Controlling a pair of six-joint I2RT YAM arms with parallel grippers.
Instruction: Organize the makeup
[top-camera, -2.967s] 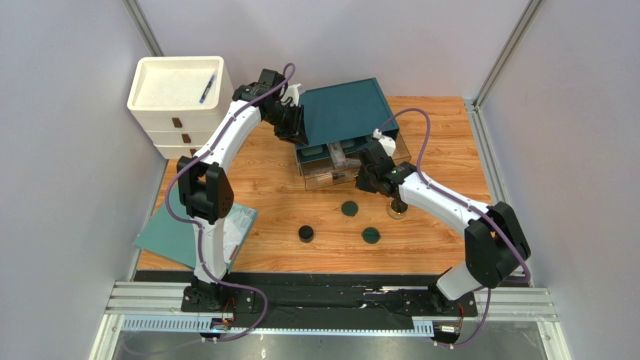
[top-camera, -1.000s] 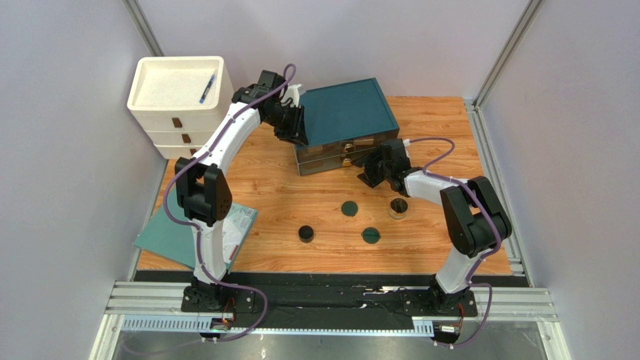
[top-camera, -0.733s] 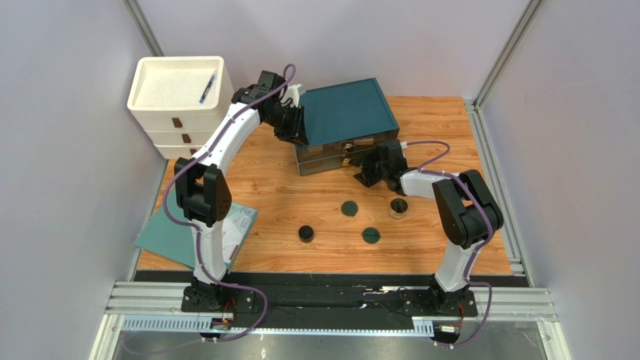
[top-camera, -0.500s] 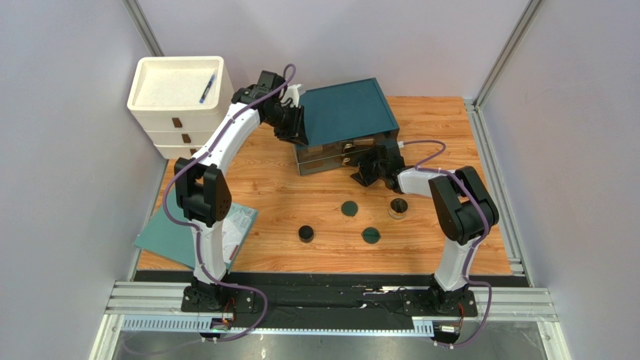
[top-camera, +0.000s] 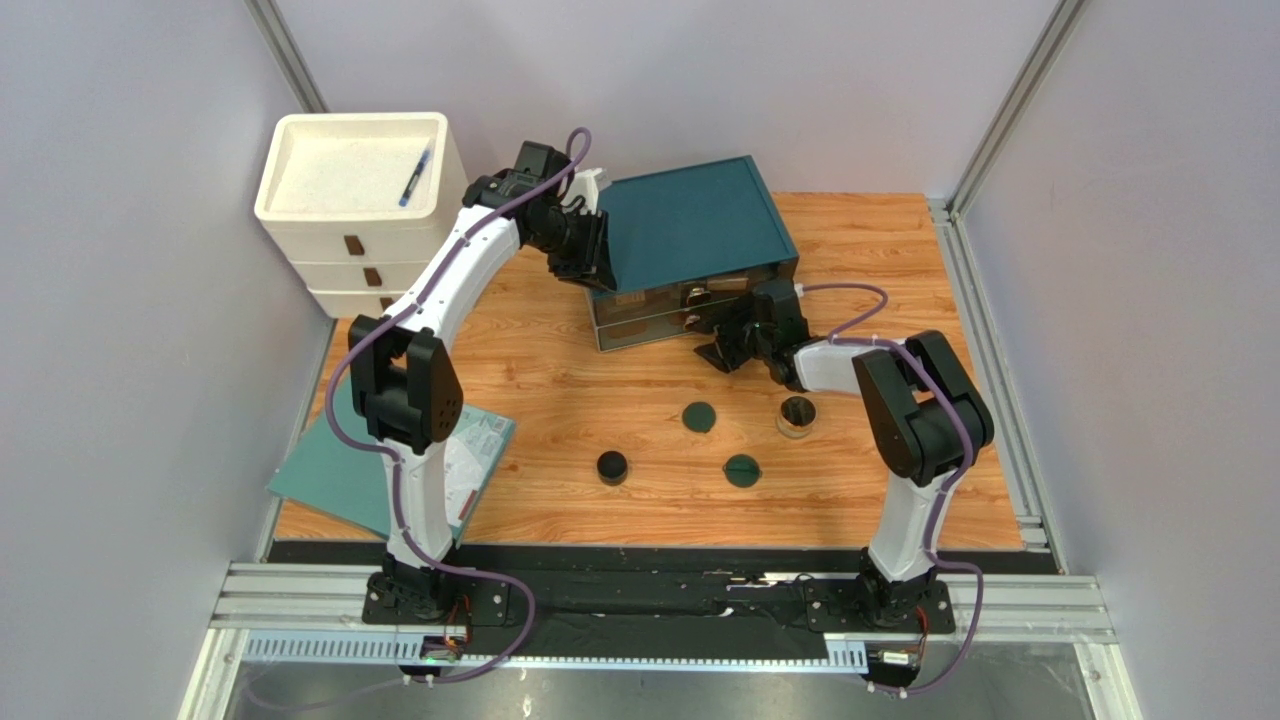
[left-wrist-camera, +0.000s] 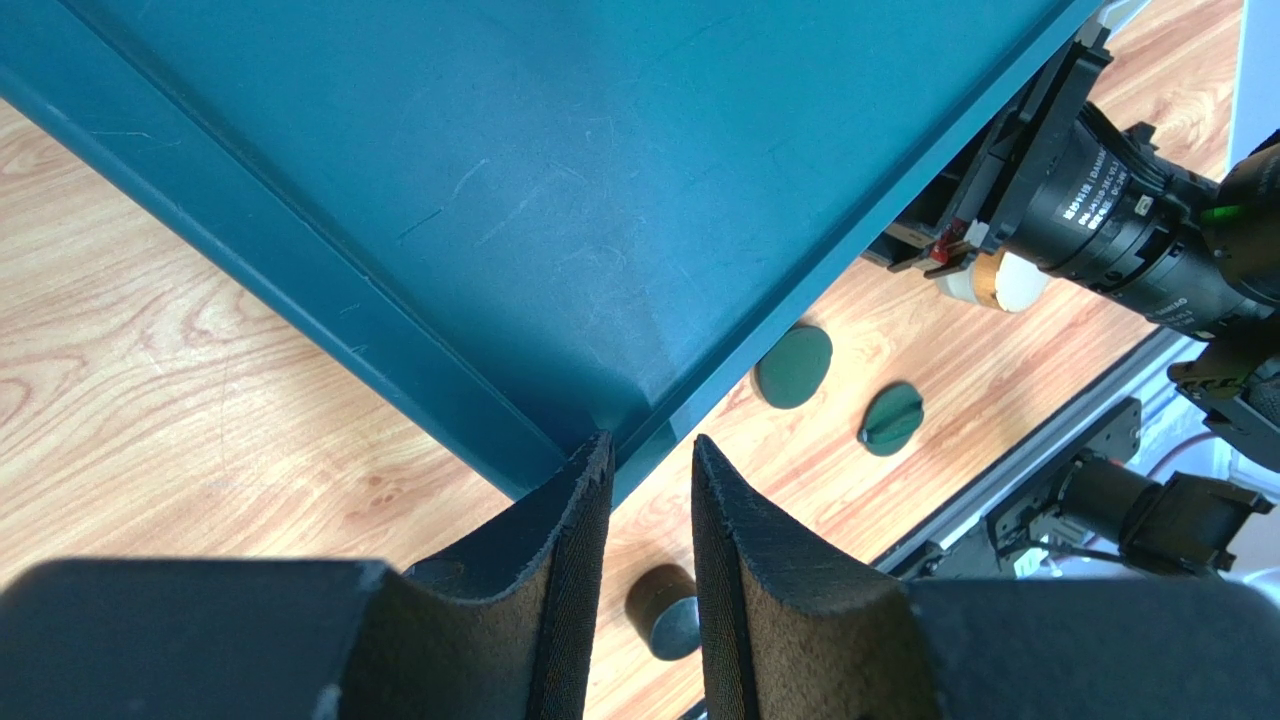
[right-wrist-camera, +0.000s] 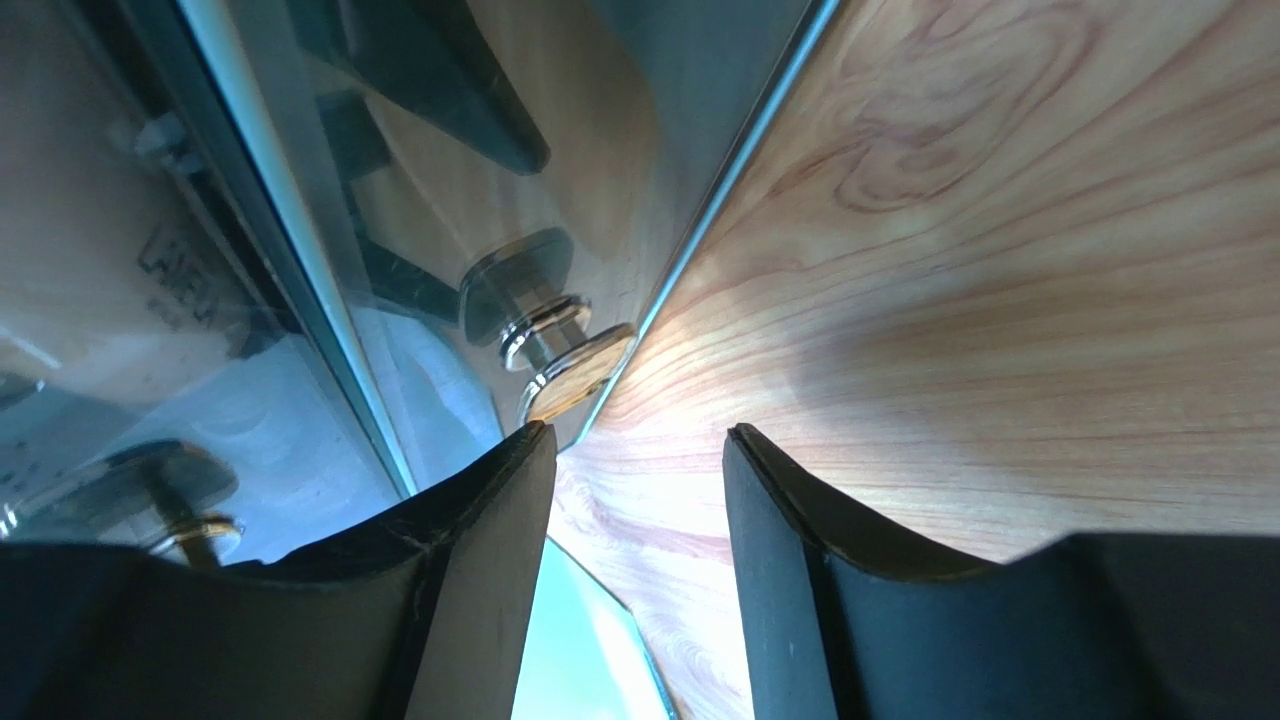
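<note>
Top view: the black jar (top-camera: 612, 467), 2 green discs (top-camera: 697, 416) and gold-rimmed compact (top-camera: 796, 413) sit flat on the table (top-camera: 496, 360) at 6 o'clock from the teal box (top-camera: 691, 222), with the right gripper (top-camera: 718, 348) at the box's front. Left wrist: the left gripper (left-wrist-camera: 649, 450) shows a narrow gap at the box's corner, so I cannot tell whether it pinches; white print on the right arm (left-wrist-camera: 1112, 210) is unreadable. Right wrist: its fingers (right-wrist-camera: 496, 495) stand spread, with a metal knob (right-wrist-camera: 549, 333) at 11 o'clock.

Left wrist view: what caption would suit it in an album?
Left gripper pinches a teal box by its corner, two dark green discs and a black round jar on the wooden table below.
</note>
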